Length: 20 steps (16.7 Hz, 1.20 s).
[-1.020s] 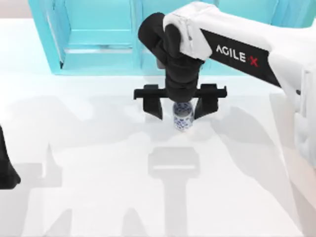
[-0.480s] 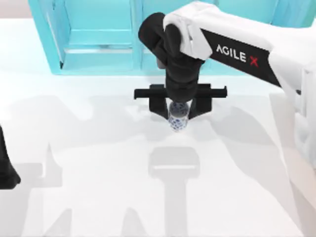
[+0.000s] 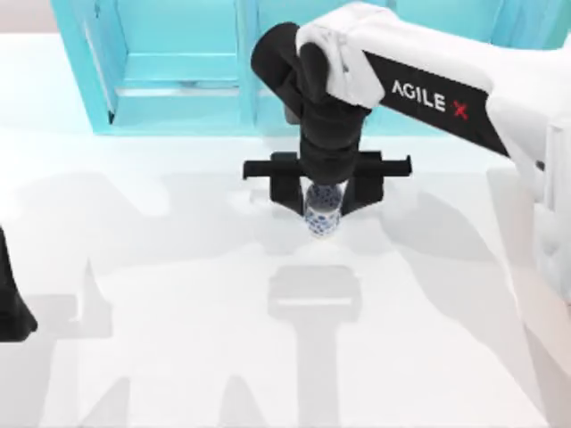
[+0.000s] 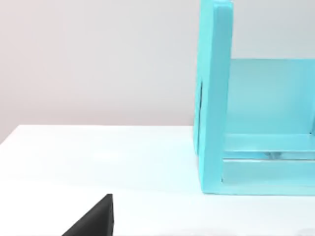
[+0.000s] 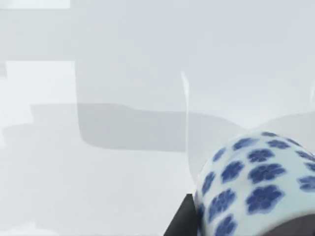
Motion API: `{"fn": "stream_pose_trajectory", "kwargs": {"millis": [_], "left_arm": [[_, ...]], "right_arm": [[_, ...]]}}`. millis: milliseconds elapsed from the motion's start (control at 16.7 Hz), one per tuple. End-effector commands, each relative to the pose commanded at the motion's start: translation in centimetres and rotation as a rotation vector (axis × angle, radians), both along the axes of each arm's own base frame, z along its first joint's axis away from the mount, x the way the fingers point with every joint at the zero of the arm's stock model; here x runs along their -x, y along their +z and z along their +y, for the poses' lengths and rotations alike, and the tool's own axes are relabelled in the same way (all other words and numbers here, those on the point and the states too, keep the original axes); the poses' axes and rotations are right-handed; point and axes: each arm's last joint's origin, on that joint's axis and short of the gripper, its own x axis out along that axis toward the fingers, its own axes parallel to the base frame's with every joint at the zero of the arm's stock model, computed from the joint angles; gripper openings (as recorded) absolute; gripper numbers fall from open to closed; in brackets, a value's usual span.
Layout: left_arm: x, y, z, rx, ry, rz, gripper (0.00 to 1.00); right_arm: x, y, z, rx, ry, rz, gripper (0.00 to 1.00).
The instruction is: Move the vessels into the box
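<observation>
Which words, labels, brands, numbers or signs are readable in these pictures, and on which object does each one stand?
"AGILE X": white letters with a red X, on the black panel of the right arm in the top view.
The white cup with a blue floral pattern, held in the right gripper, carries only flowers, no text.
The turquoise shelf cabinet carries no text.

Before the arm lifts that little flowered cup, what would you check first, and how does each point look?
1. Right end effector closed on the white cup with a blue floral pattern: ok, fingers sit against both sides.
2. Cup upright: ok in the top view.
3. Grip firm enough to lift: cannot tell.
4. Left end effector out of the way: ok, parked at the table's left edge.
5. Turquoise shelf cabinet behind the cup, apart from it: ok.
6. Box position known: cannot tell.
</observation>
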Motion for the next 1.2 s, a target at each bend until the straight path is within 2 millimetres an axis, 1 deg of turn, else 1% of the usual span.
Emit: {"fn": "stream_pose_trajectory", "kwargs": {"millis": [60,120,240,360,420,480,540,600,780,840,900,960,1020,1080,1200], "left_arm": [[0.0,0.0,0.0,0.0,0.0,0.0,1.0],[0.0,0.0,0.0,0.0,0.0,0.0,1.0],[0.0,0.0,0.0,0.0,0.0,0.0,1.0],[0.0,0.0,0.0,0.0,0.0,0.0,1.0],[0.0,0.0,0.0,0.0,0.0,0.0,1.0],[0.0,0.0,0.0,0.0,0.0,0.0,1.0],[0.0,0.0,0.0,0.0,0.0,0.0,1.0],[0.0,0.0,0.0,0.0,0.0,0.0,1.0],[0.0,0.0,0.0,0.0,0.0,0.0,1.0],[0.0,0.0,0.0,0.0,0.0,0.0,1.0],[0.0,0.0,0.0,0.0,0.0,0.0,1.0],[0.0,0.0,0.0,0.0,0.0,0.0,1.0],[0.0,0.0,0.0,0.0,0.0,0.0,1.0],[0.0,0.0,0.0,0.0,0.0,0.0,1.0],[0.0,0.0,0.0,0.0,0.0,0.0,1.0]], "right_arm": [[-0.1,0.4,-0.5,0.002,0.0,0.002,0.0],[-0.2,1.3,-1.4,0.002,0.001,0.002,0.0],[-0.4,3.9,-3.8,0.001,0.002,0.004,0.0],[-0.3,7.1,-6.8,-0.003,-0.002,-0.006,0.0],[-0.2,8.4,-8.0,-0.002,-0.001,-0.006,0.0],[0.0,9.2,-9.1,-0.001,-0.001,-0.002,0.0],[0.1,9.7,-9.7,0.0,-0.001,-0.001,0.0],[0.1,9.9,-9.9,-0.001,0.0,-0.002,0.0],[0.1,9.9,-9.6,-0.001,0.002,-0.005,0.0],[0.1,9.9,-9.7,-0.002,0.002,-0.006,0.0],[0.0,10.1,-10.3,-0.002,0.001,-0.007,0.0],[-0.1,10.4,-11.3,-0.003,-0.001,-0.008,0.0],[-0.2,10.7,-12.8,-0.004,-0.005,-0.008,0.0],[-0.3,11.1,-14.7,-0.005,-0.011,-0.008,0.0],[-0.1,12.0,-19.7,-0.005,-0.022,-0.006,0.0]]}}
